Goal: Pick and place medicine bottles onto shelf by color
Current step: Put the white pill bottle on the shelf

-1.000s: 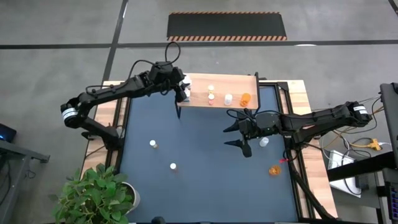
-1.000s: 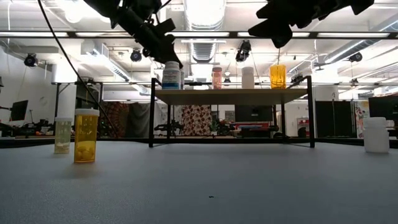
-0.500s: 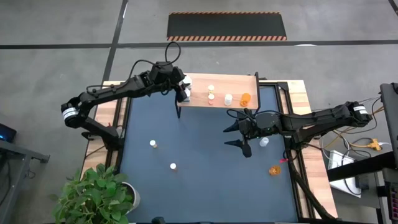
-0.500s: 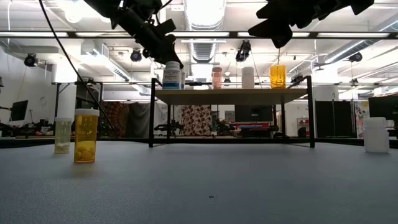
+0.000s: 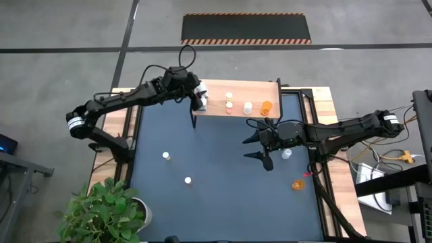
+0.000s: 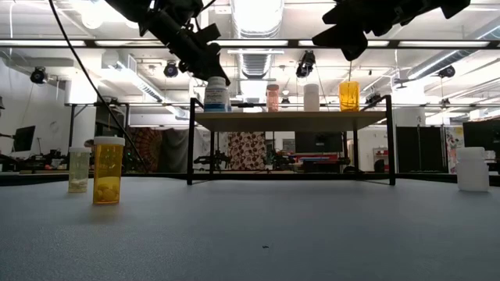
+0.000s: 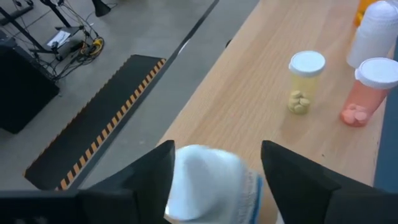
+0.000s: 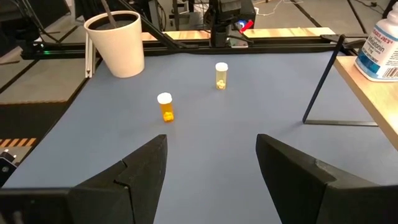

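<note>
Bottles, counting ten from above. Finding six on the shelf (image 5: pixel 253 90): labelled white bottle (image 5: pixel 200 98) and another white one at the left end, then pale yellow bottle (image 7: pixel 306 81) and pink bottle (image 7: pixel 367 93) close together, plain white bottle (image 5: pixel 248 106), and orange bottle (image 5: pixel 266 106) toward the right end. Finding four down on the dark blue mat (image 5: pixel 216 148): two capped bottles (image 5: pixel 166 156) on the left half, well apart from the shelf, small white bottle (image 5: pixel 287 154) just beside the right gripper (image 5: pixel 258 150), and amber bottle (image 5: pixel 297 184) near the mat's right edge.

Counting two grippers. Opening the left gripper (image 7: pixel 216 155) around the labelled white bottle, one finger to each side, with the bottle standing upright on the board. Hanging the right gripper above the mat with fingers spread wide, gripping nothing.

Resting all of it on a wooden table (image 5: pixel 327 101), with the mat covering most of the top. Showing a potted plant (image 5: pixel 101 209) by the near left corner, a striped floor mat (image 5: pixel 246 28) on grey concrete beyond the shelf, and ceiling lights (image 6: pixel 250 16) over an open workshop behind.
</note>
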You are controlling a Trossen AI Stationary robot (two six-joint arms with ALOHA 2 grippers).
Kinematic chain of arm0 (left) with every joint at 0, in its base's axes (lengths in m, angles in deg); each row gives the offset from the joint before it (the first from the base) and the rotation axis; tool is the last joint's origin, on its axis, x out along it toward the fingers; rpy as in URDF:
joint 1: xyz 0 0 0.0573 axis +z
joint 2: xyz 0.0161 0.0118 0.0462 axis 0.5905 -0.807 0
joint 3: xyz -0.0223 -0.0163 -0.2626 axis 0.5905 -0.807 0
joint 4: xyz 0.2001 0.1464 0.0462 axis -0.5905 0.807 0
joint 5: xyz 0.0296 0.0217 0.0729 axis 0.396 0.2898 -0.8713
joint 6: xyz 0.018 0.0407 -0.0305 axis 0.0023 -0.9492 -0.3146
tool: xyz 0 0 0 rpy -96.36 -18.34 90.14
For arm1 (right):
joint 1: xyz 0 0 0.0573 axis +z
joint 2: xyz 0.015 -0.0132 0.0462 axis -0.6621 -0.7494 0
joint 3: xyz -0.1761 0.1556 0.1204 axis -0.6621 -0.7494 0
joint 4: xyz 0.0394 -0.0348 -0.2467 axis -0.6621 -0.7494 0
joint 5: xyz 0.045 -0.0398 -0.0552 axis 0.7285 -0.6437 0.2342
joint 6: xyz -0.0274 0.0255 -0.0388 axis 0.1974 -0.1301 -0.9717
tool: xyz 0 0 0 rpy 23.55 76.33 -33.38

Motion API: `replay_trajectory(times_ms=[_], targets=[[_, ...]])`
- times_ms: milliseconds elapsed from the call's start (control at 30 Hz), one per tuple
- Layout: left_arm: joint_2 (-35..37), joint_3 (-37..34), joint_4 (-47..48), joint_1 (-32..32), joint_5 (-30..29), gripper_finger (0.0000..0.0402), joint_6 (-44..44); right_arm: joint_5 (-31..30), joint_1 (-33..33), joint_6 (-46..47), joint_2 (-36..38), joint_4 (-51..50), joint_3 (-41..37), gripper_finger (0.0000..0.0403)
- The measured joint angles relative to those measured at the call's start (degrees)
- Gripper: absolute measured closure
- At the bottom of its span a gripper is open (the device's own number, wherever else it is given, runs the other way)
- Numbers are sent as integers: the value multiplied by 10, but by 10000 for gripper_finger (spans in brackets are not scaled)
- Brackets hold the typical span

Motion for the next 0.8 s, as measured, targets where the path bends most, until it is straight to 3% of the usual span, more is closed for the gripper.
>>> replay_trajectory(times_ms=[200,567,800], targets=[[0,5,3,0,0,148,-4,0,0,0,0,-1,0,168],[33,13,-1,-15,0,146,-33,0,0,0,0,-3,0,168],[50,11,-1,-16,-16,187,-52,1,0,0,0,-3,0,168]])
